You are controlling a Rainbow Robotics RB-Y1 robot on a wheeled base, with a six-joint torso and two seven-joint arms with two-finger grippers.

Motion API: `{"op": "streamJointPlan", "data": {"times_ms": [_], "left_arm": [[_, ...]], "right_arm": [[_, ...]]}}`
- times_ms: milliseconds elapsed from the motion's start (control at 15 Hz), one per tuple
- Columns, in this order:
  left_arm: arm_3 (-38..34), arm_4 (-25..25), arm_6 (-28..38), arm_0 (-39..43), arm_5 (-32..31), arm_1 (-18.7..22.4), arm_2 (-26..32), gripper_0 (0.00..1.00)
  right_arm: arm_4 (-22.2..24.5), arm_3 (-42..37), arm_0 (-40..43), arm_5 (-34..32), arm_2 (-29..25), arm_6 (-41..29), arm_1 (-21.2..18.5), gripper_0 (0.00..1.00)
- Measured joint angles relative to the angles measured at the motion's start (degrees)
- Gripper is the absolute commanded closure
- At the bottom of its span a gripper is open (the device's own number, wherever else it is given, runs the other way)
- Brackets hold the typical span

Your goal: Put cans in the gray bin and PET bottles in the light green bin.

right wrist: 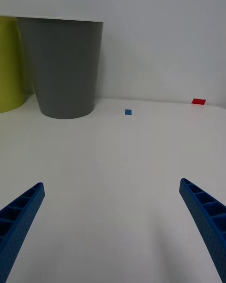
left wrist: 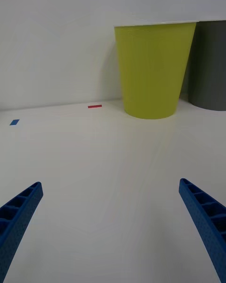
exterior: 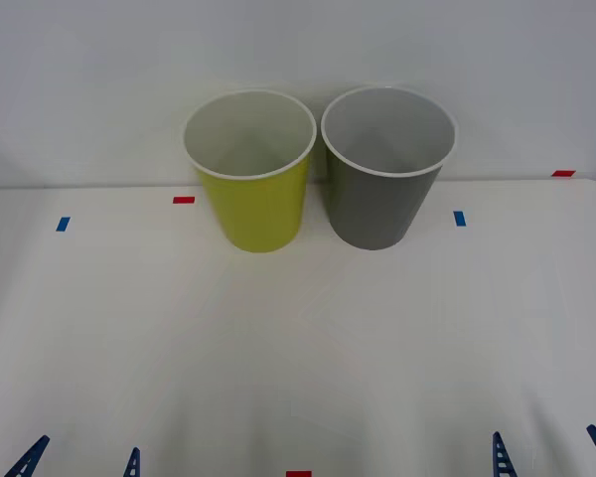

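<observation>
A: Item one, receptacles?

B: Round tapered yellow-green plastic bin with white rim (exterior: 250, 189), upright at the far side of the white desk (exterior: 298, 348). Just beside it, on the robot's right, the round tapered gray plastic bin with white rim (exterior: 385, 184), also upright. Whether the two touch cannot be told. What shows of both pale insides is bare; the bottoms are hidden.

A: Item two, tools?

B: Left tool (exterior: 79, 462), blue ribbed fingers spread wide, holding nothing, low at the near edge of the desk, facing the yellow-green bin. Right tool (exterior: 551, 455), likewise spread wide and holding nothing, near edge, facing the gray bin. Both well apart from the bins.

A: Item three, goods to sort?

B: No can or PET bottle lies on the desk. Small red and blue tape marks only.

A: Step in hand?

B: By judgement, either waiting for goods or sorting finished; arms look parked. The next move calls for an item set within reach, then a wide-open approach by the nearer tool.
</observation>
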Motion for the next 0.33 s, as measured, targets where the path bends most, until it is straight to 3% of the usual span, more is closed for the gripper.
{"op": "streamJointPlan", "data": {"times_ms": [333], "left_arm": [[0.00,0.00,0.00,0.00,0.00,0.00,0.00,0.00]], "right_arm": [[0.00,0.00,0.00,0.00,0.00,0.00,0.00,0.00]]}}
